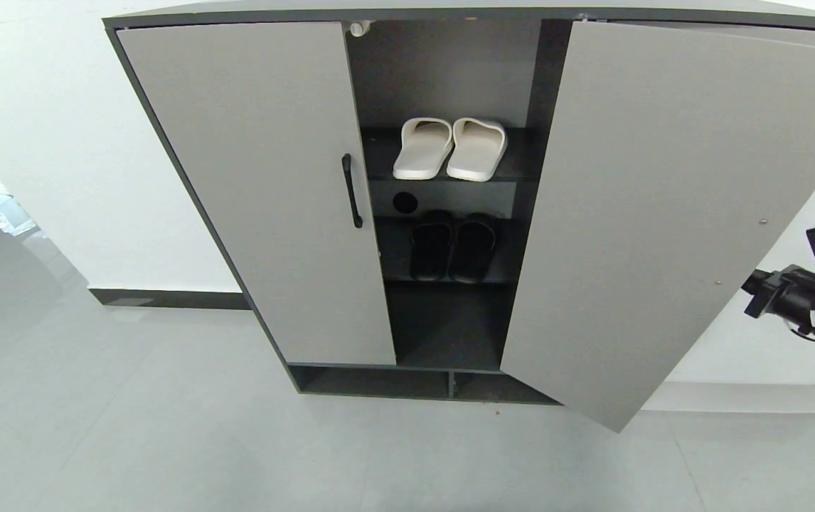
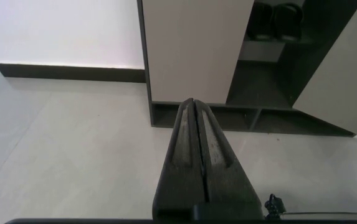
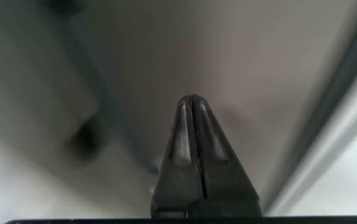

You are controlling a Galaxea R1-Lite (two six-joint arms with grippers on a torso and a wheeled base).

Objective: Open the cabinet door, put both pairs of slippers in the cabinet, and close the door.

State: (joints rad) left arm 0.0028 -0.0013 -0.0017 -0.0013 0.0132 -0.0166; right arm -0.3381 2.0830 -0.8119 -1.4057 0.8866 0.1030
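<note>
Inside the cabinet, at twelve o'clock in the head view, the white slippers sit side by side on the upper shelf, and the black slippers sit paired on the shelf just below, toward six o'clock from them. Its left door is closed, the black handle upright along the door's inner edge; the right door stands swung out toward four o'clock — so the cabinet's middle is open to view. At three o'clock the right arm hangs just past the open door's outer edge. The right hand is narrow, fingers pressed together with nothing between them, close against a grey panel. The left hand — likewise pinched together and empty — points over the grey floor toward the cabinet's base.
</note>
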